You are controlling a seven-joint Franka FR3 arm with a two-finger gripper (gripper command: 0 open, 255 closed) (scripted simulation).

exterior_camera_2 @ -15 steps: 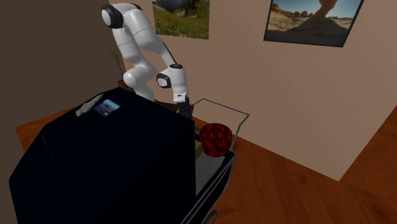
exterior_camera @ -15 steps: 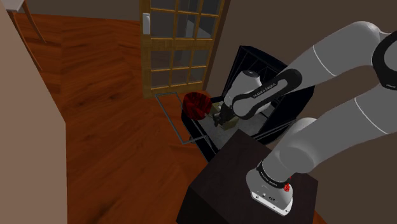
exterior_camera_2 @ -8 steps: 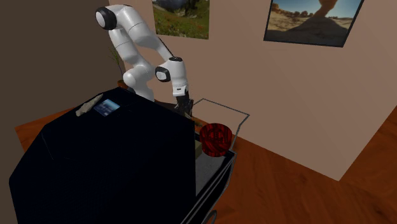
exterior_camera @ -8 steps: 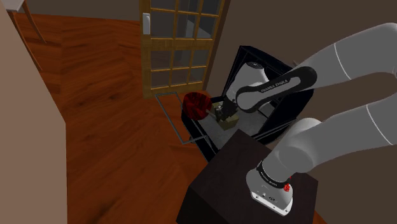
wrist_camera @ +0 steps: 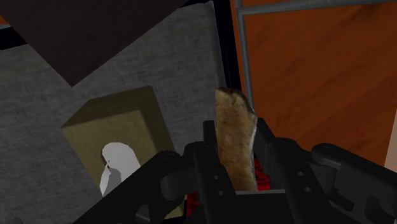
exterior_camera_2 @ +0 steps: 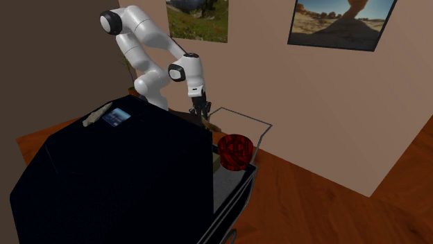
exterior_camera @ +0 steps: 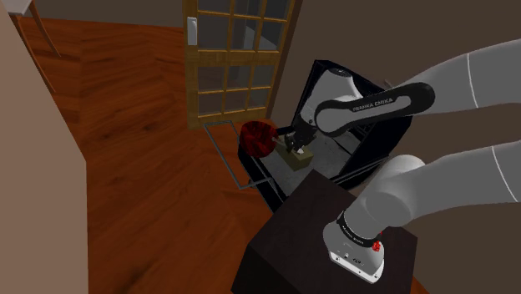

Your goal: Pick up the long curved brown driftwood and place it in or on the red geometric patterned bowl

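My gripper [wrist_camera: 235, 130] is shut on the long brown driftwood [wrist_camera: 236, 153], which sticks out past the black fingers [wrist_camera: 207, 143]. A patch of the red patterned bowl [wrist_camera: 261, 173] peeks out just under the hand. In the shoulder view the gripper [exterior_camera: 294, 140] hangs above the cart's shelf, right beside the red bowl [exterior_camera: 259, 138]. In the second exterior view the gripper [exterior_camera_2: 205, 113] holds the driftwood [exterior_camera_2: 211, 125] above and behind the bowl [exterior_camera_2: 236, 152].
The bowl stands on a black cart with a grey shelf [wrist_camera: 63, 83] and a thin metal rail [exterior_camera: 225, 159]. An olive box [wrist_camera: 121, 127] with a white shape on it lies on the shelf beside the gripper. A large black cabinet [exterior_camera_2: 118, 180] adjoins the cart. Wooden floor lies around.
The hand has risen from the cart's shelf with the driftwood in it, and the arm's upper links have swung back. The bowl and the box stay put.
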